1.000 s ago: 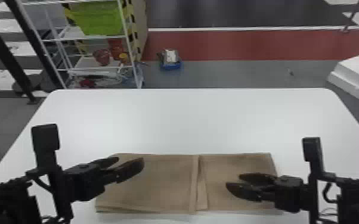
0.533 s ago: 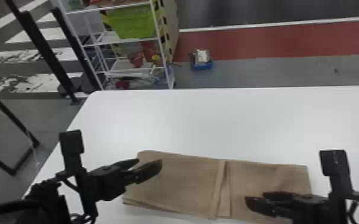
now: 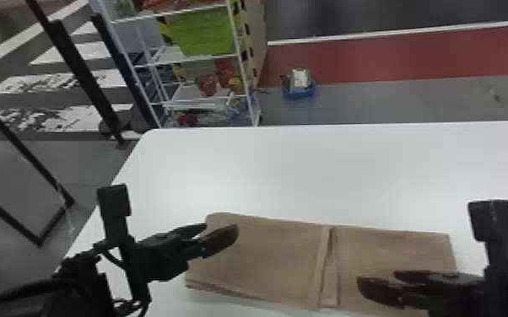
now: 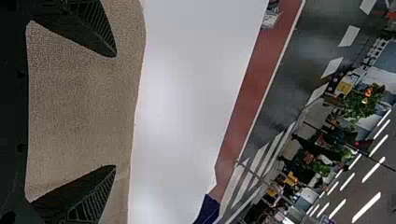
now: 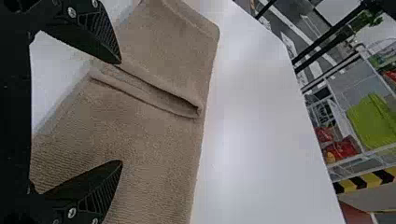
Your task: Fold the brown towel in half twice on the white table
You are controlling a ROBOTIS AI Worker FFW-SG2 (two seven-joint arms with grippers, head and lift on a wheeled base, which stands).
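The brown towel [image 3: 274, 257] lies flat on the white table [image 3: 308, 168] as a wide strip, with two folded edges running front to back near its middle. Layers show along its front left edge. Over the towel's left end is my left gripper [image 3: 222, 231], open. My right gripper [image 3: 376, 279], also open, is over the right half, near the front. In the left wrist view, my left gripper [image 4: 116, 111] has its fingers apart with towel [image 4: 84, 102] beyond them. My right gripper [image 5: 121, 112] appears in the right wrist view, fingers apart, towel [image 5: 154, 140] beneath.
Bare tabletop stretches behind the towel to the far edge. Past it on the floor stand a white shelf rack [image 3: 244, 84] with a green bin [image 3: 206, 33] and a small blue container [image 3: 299, 90]. Black posts [image 3: 84, 80] rise beyond the table's left side.
The head view has swung toward the left, so table, towel and both arms appear farther right and more tilted. The towel's folds look the same, and both grippers stay over it.
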